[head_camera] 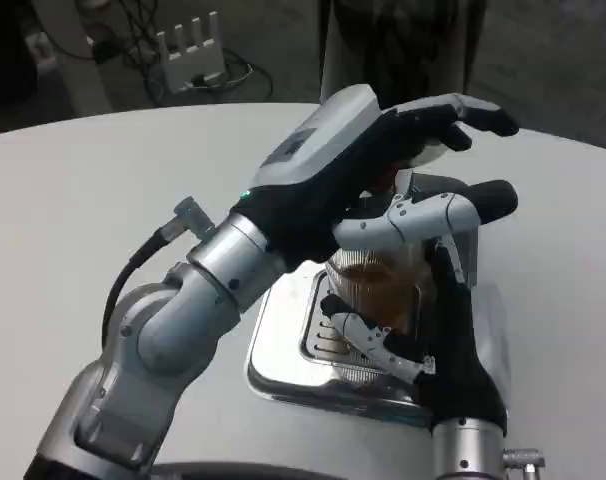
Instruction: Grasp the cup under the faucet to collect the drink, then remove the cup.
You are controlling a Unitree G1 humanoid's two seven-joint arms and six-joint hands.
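A clear plastic cup [375, 285] with amber drink in it stands on a silver drip tray [281, 345] at the table's middle. My right hand [453, 335] comes up from the bottom right and is open around the cup, thumb across its front and fingers [428, 215] at its right side. My left hand [358, 150] is around the faucet, fingers stretched out to the right. It hides nearly all of the faucet; a small reddish part [383, 182] shows just beneath the palm, right over the cup.
The round white table [93, 200] spreads left and behind the tray. My left forearm [198, 290] crosses the table's front left. Beyond the far edge, a white device with upright prongs [190, 45] and cables sit on the floor. A dark post [403, 45] rises behind the faucet.
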